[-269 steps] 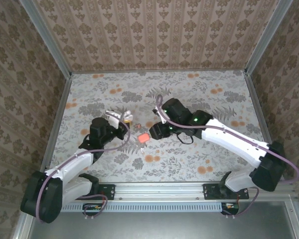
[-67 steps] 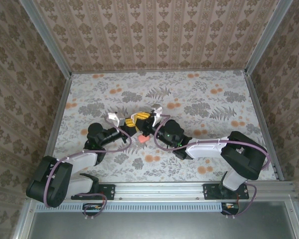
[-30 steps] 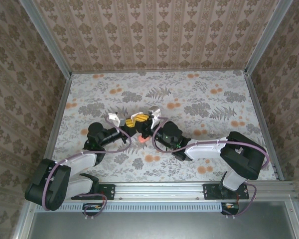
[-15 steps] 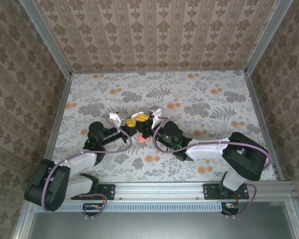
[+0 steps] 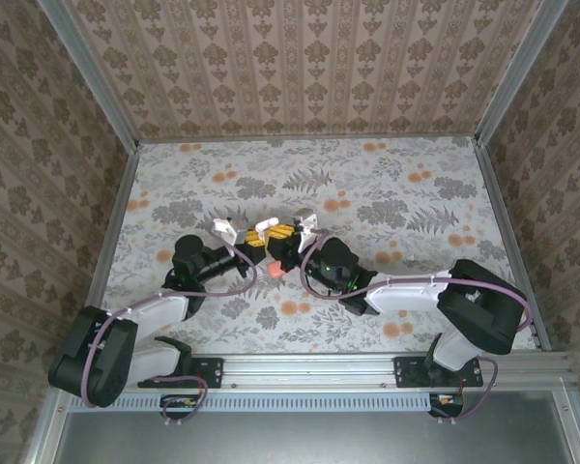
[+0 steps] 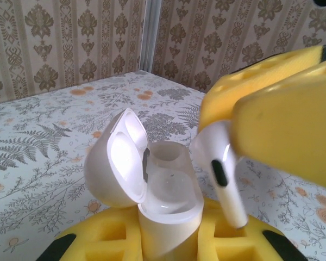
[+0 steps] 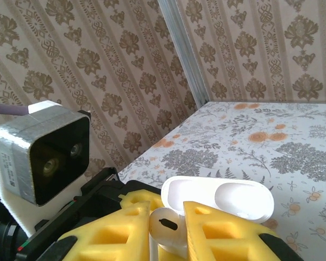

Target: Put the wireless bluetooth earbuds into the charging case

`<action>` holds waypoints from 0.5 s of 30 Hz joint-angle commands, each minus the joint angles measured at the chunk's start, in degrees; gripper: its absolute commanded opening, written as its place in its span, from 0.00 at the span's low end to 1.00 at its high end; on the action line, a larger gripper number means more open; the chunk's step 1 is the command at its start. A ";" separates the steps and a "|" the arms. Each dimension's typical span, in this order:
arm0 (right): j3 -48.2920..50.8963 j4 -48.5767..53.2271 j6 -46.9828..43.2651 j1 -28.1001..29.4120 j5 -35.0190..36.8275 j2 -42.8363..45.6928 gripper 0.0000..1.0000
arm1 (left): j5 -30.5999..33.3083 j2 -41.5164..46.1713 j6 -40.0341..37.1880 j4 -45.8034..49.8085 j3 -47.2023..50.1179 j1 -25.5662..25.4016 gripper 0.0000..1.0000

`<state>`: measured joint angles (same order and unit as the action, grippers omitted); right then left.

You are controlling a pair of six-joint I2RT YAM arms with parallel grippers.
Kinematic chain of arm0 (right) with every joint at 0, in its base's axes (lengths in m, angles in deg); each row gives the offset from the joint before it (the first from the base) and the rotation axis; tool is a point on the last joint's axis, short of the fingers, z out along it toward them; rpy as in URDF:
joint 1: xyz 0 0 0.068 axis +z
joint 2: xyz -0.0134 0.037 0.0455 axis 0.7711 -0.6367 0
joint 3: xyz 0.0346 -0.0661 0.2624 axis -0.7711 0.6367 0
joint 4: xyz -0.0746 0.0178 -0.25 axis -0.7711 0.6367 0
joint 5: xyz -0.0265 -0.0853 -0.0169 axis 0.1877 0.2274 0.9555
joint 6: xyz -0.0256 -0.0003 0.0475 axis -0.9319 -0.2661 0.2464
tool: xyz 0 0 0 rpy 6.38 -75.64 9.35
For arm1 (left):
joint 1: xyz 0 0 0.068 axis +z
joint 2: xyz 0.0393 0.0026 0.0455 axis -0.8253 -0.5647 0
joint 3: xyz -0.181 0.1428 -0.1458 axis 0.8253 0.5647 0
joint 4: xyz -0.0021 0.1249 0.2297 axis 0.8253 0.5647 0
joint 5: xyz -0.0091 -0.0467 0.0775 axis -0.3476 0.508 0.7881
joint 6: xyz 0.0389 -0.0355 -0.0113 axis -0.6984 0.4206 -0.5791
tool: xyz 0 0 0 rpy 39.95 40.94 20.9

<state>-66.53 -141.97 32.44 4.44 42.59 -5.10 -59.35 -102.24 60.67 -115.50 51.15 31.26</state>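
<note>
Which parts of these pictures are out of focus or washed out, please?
Left wrist: the right gripper's yellow fingers, holding an earbud, are blurred, and the open charging case's lid glares white. Right wrist: the near pads are soft, the wallpaper sharp. Top external: even light, soft shadows.

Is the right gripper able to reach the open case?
Probably yes: the left gripper holds the charging case with its lid open, and the right gripper holds an earbud just beside the opening, nothing between.

Table (image 5: 396, 184) open beyond, fingers (image 5: 282, 232) crowding centre
</note>
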 commanded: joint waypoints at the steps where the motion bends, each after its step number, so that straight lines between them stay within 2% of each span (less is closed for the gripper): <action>1: 1.67 1.52 0.44 -0.22 2.13 2.96 0.21 | 1.53 -1.14 -1.56 -0.67 -1.00 -0.23 0.12; 11: 5.73 5.28 1.29 -0.90 4.82 7.12 0.21 | 0.68 -3.92 -1.69 -2.71 -0.80 -0.46 0.12; 15: 6.18 12.77 2.75 -1.52 4.73 10.45 0.21 | 1.19 -4.41 -1.61 -2.34 -1.08 -0.65 0.12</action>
<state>-61.13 -134.93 33.49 3.50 45.80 1.65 -58.09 -106.31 60.48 -115.80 51.15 30.93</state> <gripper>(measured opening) 0.208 0.195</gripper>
